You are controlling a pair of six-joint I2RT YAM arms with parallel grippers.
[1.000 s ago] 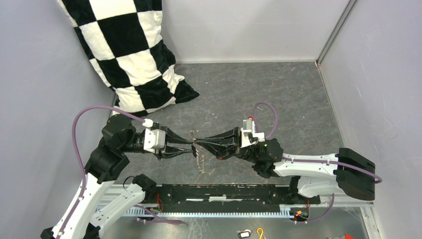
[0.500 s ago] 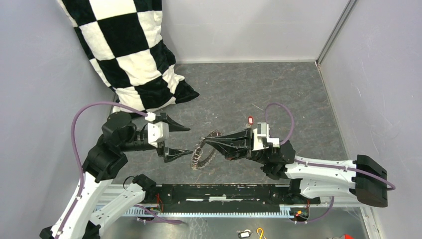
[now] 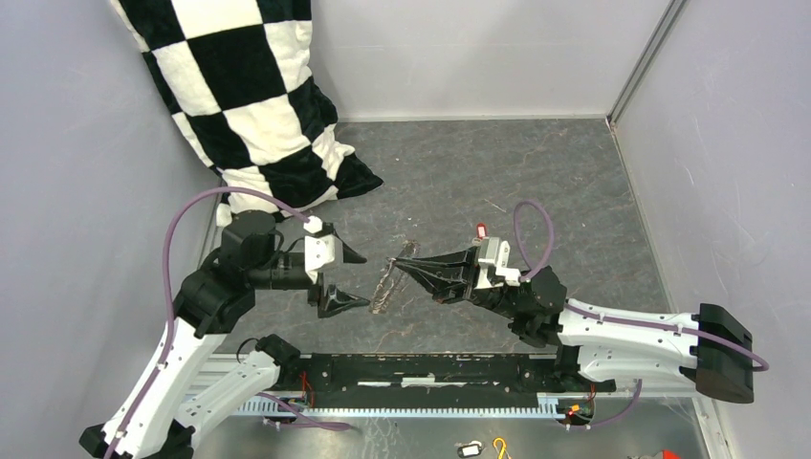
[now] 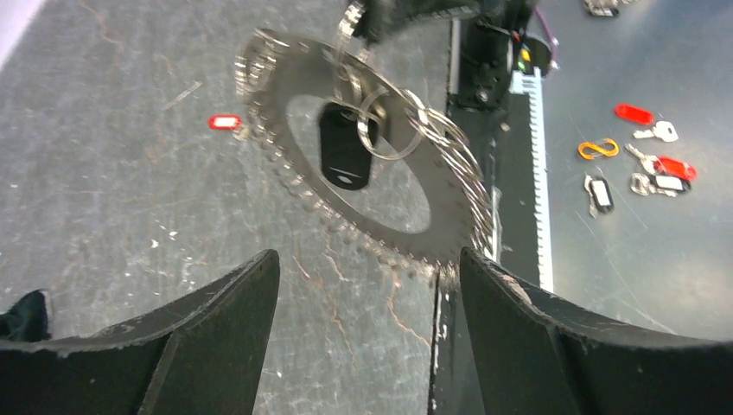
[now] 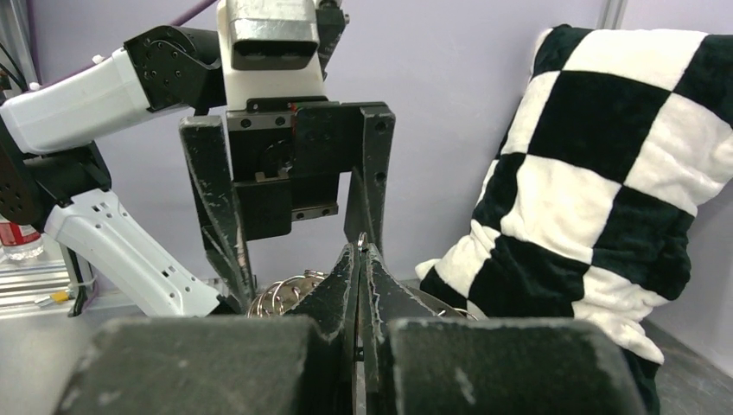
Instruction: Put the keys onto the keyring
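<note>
Top external: right gripper point(image 3: 397, 260) clamped tight on keyring point(image 3: 385, 287); left gripper point(image 3: 360, 280) spread wide, holding nothing.
Keyring hangs tilted over the middle of the tabletop point(image 3: 536, 172), toward the near edge, just beside the left gripper's fingers, apart from them. Red-headed key point(image 3: 481, 229) lies on tabletop by the right wrist, off the ring.

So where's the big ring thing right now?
In the top view the keyring hangs over the middle of the table, pinched by the right gripper, just in front of the open left gripper.
</note>
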